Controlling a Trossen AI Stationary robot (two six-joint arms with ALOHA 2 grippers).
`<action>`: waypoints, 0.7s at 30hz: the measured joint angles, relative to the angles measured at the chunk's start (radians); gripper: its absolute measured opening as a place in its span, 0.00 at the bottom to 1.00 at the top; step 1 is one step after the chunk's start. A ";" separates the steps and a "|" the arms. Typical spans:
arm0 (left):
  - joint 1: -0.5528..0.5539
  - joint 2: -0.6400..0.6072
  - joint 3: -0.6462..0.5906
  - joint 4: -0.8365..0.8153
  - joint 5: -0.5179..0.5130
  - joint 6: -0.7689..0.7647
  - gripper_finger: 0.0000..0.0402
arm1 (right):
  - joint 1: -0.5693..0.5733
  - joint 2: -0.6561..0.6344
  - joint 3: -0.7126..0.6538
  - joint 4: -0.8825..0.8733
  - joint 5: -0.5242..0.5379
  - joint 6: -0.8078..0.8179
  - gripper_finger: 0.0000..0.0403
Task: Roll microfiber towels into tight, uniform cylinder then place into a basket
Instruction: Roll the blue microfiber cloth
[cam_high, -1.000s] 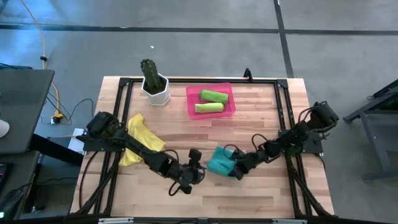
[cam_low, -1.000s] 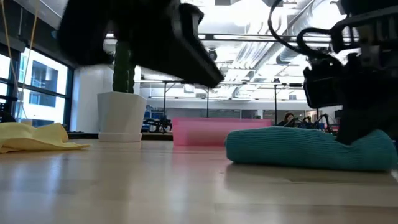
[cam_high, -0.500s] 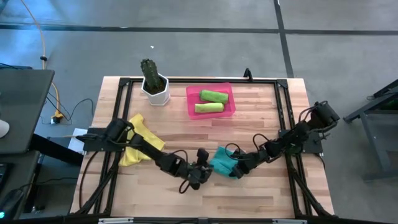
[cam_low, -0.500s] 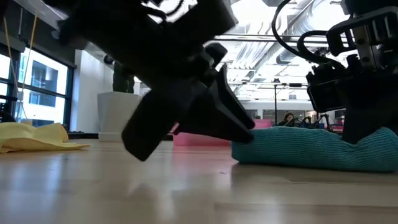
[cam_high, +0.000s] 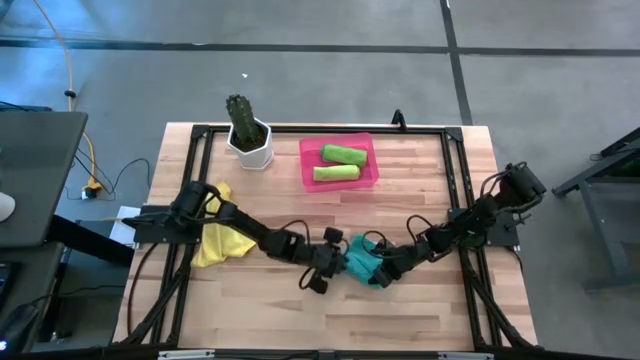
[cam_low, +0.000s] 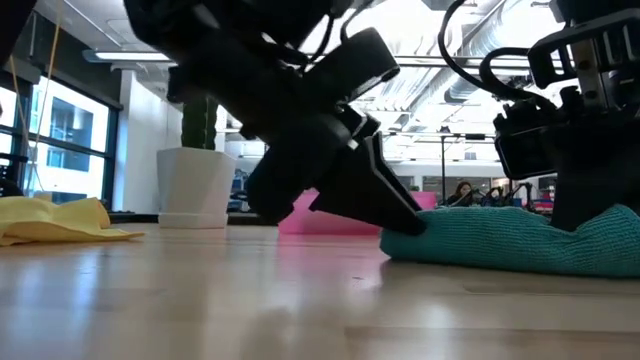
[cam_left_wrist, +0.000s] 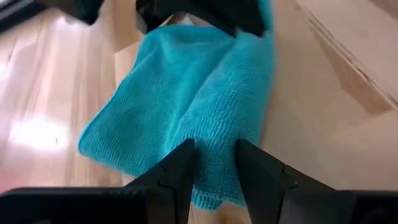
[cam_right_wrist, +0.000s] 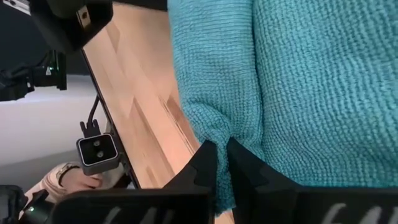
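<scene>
Teal towel (cam_high: 358, 259), bunched, pinched by closed right tool (cam_high: 383, 270); left tool (cam_high: 333, 262) parted around its edge.

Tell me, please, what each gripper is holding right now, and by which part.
The right gripper is shut on the teal towel, pinching a fold at its edge. The left gripper is open, its fingers straddling the towel's opposite edge, not yet gripping.

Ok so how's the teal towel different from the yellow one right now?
The teal towel is folded into a thick bundle near the table's middle front, while the yellow towel lies loose and crumpled at the left edge. The right gripper is shut on the teal one and the left gripper, open, is at its other end; nothing grips the yellow one, though the left arm passes over it. Neither is in the basket.
</scene>
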 joint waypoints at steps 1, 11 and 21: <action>0.010 0.000 0.000 0.000 0.016 -0.014 0.26 | 0.000 0.000 0.000 0.000 0.000 -0.003 0.01; 0.077 0.000 0.000 -0.052 0.331 -0.149 0.21 | 0.000 -0.001 0.000 0.003 0.000 -0.082 0.01; 0.056 -0.005 0.004 -0.138 0.418 -0.522 0.12 | -0.001 0.001 0.002 0.020 0.008 -0.415 0.15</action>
